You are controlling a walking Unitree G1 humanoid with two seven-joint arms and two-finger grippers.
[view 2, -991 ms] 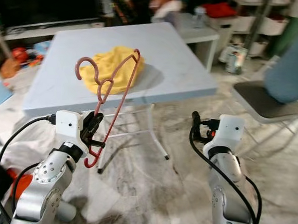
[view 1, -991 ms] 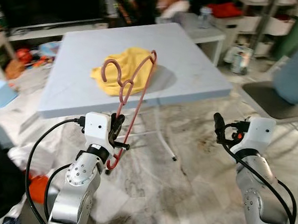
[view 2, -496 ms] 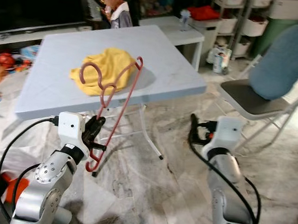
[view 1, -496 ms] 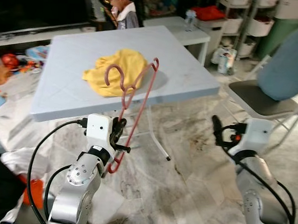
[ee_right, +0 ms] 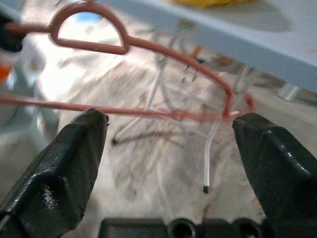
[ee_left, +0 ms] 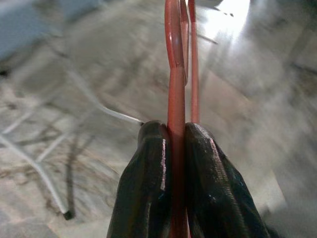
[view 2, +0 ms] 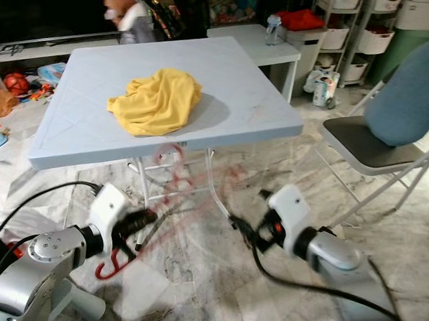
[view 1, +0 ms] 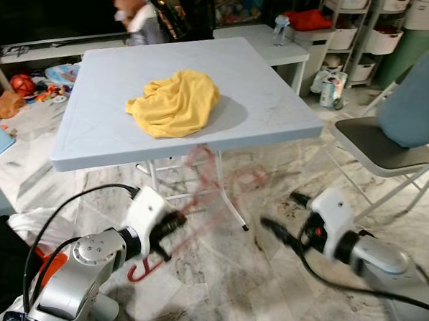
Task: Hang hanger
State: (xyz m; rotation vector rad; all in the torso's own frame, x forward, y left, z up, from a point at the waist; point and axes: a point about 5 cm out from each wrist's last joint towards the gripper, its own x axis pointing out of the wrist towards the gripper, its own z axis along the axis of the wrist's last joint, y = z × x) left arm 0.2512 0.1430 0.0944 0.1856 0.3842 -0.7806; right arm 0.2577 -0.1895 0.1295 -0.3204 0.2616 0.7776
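Hanger (ee_left: 176, 79), red and thin, is seen pinched at one end between the two black fingers (ee_left: 146, 188) of the left gripper (view 1: 174, 220), which are pressed together tight against its bar. From there the hanger is stretched out low above the marble floor (view 1: 215, 290), in front of the table (view 1: 94, 125) and below its front edge, though it is badly smeared by motion in both eye views. Its free shoulder end is made out in the right wrist view, lying across the gap between the fingers of the right gripper (view 1: 277, 227), in front of them and not touched by either. Those right fingers (ee_right: 64, 163) are spread wide, and nothing is held.

On the table a crumpled yellow cloth (view 1: 176, 101) is laid near the middle. A person (view 1: 132, 12) is seen behind the far edge of the table, beside a dark chair. To the right, a grey chair (view 1: 396, 134) is stood on the floor, well apart from both arms. Shelves (view 1: 365, 32) with bins are lined along the back, and a bottle (view 1: 280, 29) is stood on a white side table there.

No brand, label or writing can be read anywhere; everything of that kind is too small or too blurred.
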